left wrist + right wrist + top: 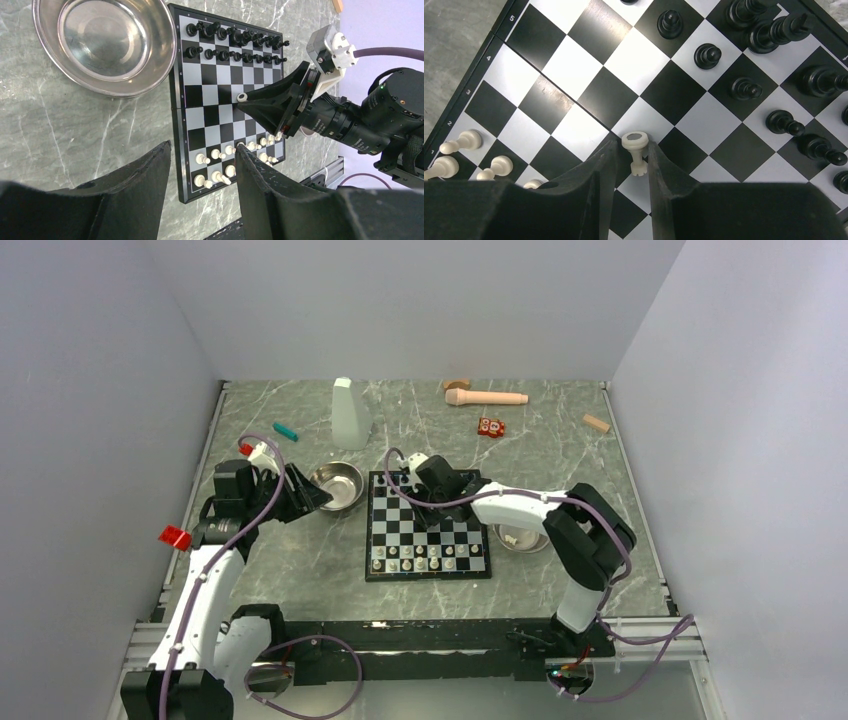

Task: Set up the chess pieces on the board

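From above, the small black-and-white checkered chessboard (427, 525) lies in the middle of the grey marbled worktop (300, 570), between two round shiny steel bowls, one at its far-left corner (335, 485) and one at its right edge (520, 538), partly under the right arm. Tiny cream chess pieces (425, 558) fill its near rows and tiny black chess pieces (398, 480) stand along its far edge. The left pincer (310, 498) hangs over the near rim of the left bowl, and the right pincer (430, 510) reaches over the board's middle. A white bottle (350, 415), a wooden pestle (487, 397) and a small red toy (490, 427) sit far back. In the left wrist view, the left pincer (203, 150) stands about half open with nothing between its fingers, to the left of the board. The black pieces (235, 42) stand in two rows near the bowl (105, 45). In the right wrist view, the right pincer (630, 147) is parted a little around a cream rook (635, 140). Its round base juts past the fingertips over the mid-board squares. The base seems to touch one finger, and thin gaps run along the stem. Whether the rook is gripped I cannot tell.
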